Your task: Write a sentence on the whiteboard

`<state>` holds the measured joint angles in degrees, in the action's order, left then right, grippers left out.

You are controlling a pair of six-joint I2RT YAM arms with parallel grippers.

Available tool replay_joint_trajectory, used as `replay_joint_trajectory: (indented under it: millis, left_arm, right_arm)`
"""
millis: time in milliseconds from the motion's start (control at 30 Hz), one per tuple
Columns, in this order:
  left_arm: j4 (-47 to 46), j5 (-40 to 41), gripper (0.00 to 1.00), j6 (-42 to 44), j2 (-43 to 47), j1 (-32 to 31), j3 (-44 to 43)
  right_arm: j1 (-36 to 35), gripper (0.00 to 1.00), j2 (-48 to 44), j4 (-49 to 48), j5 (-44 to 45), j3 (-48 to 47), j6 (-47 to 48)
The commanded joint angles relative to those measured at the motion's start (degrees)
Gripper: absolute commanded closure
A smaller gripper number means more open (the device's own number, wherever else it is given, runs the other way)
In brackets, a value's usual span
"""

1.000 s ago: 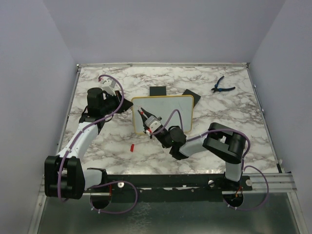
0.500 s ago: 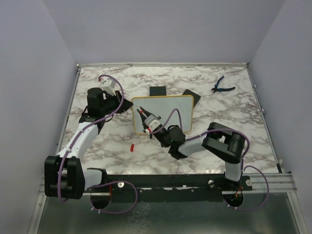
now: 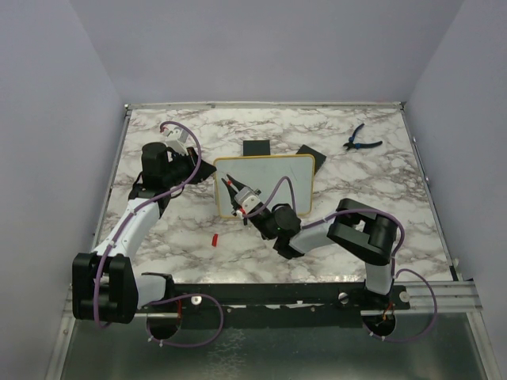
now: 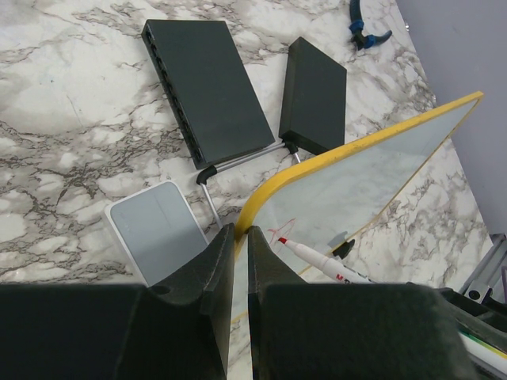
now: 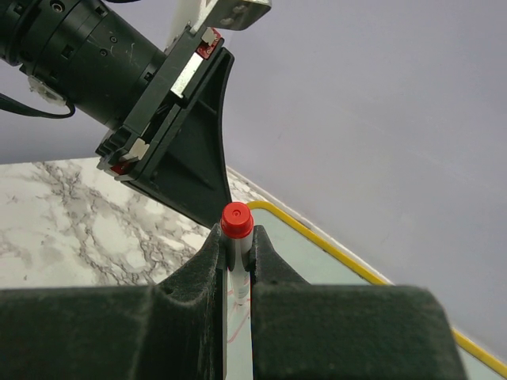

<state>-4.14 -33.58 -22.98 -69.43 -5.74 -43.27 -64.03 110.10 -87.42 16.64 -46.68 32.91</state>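
Over on the left, the left claw (image 4: 241,231) is closed on the yellow frame of the whiteboard (image 3: 277,170), which stands near the middle of the worktop (image 3: 372,182). A faint red start of the sentence (image 4: 281,230) sits just inside that edge. The right claw (image 5: 236,241) is clamped on a red-tipped marker (image 5: 236,220), its tip close to the scribble. Blue pliers (image 3: 362,141) lie far right.

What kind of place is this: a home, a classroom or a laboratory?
Probably a robot lab bench: a marble-patterned table walled by plain grey panels, left arm and right arm bolted to a rail, pliers lying about.
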Motion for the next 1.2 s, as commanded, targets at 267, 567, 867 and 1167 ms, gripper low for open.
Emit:
replay_joint_trajectory:
  millis: [267, 567, 867, 1167]
  left_arm:
    - [-0.56, -0.78, 0.89, 0.3, 0.95, -0.2, -1.3]
    - [-0.52, -0.86, 0.89, 0.25, 0.99, -0.18, -1.21]
    - [-0.57, -0.76, 0.89, 0.21, 1.09, -0.2, -1.03]
    - [-0.56, -0.87, 0.89, 0.17, 1.14, -0.22, -0.94]
  right_arm:
    - [-0.88, 0.99, -5.97, -12.25, -3.41, 3.43, -0.91]
    - [-1.54, 0.99, -7.98, -12.24, -1.36, 5.81, -0.31]
    - [-1.46, 0.99, -5.6, -12.25, 0.36, 4.86, 0.1]
    - [-0.86, 0.99, -3.62, -12.25, 0.66, 3.36, 0.73]
